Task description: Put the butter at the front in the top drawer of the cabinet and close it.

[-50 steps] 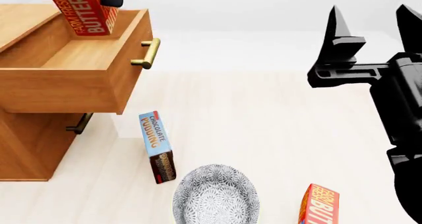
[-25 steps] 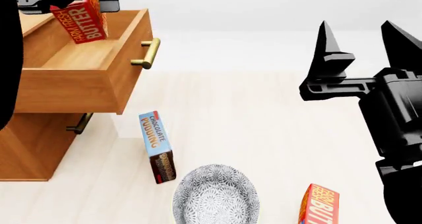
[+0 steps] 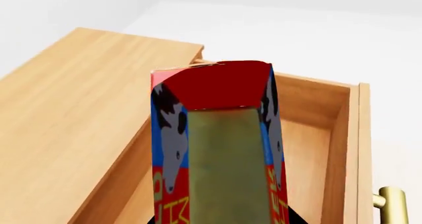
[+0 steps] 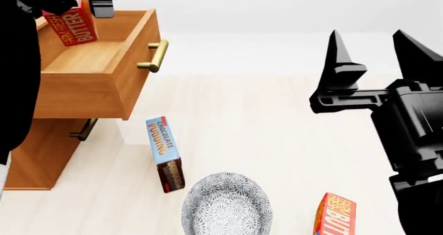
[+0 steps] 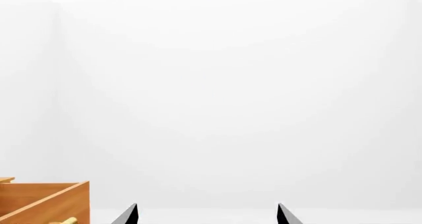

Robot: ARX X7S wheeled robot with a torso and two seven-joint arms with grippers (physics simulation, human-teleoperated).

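The butter, a red carton lettered "FARM FRESH BUTTER", hangs tilted over the back of the open top drawer. My left gripper is shut on it. The left wrist view shows the butter end-on above the drawer's wooden inside, with the cabinet top beside it. The cabinet stands at the left, and its brass top handle points right. My right gripper is open and holds nothing, well to the right of the drawer. In the right wrist view the right gripper's two tips show, with the open drawer and its handle at the lower left.
A blue-and-brown chocolate pudding box lies on the pale floor below the drawer. A patterned bowl sits near the lower edge. A second butter carton stands to the bowl's right. The lower drawer's handle juts out under the open drawer.
The left gripper has carried the butter to the left, further back over the open drawer. The right gripper has drifted a little left and down.
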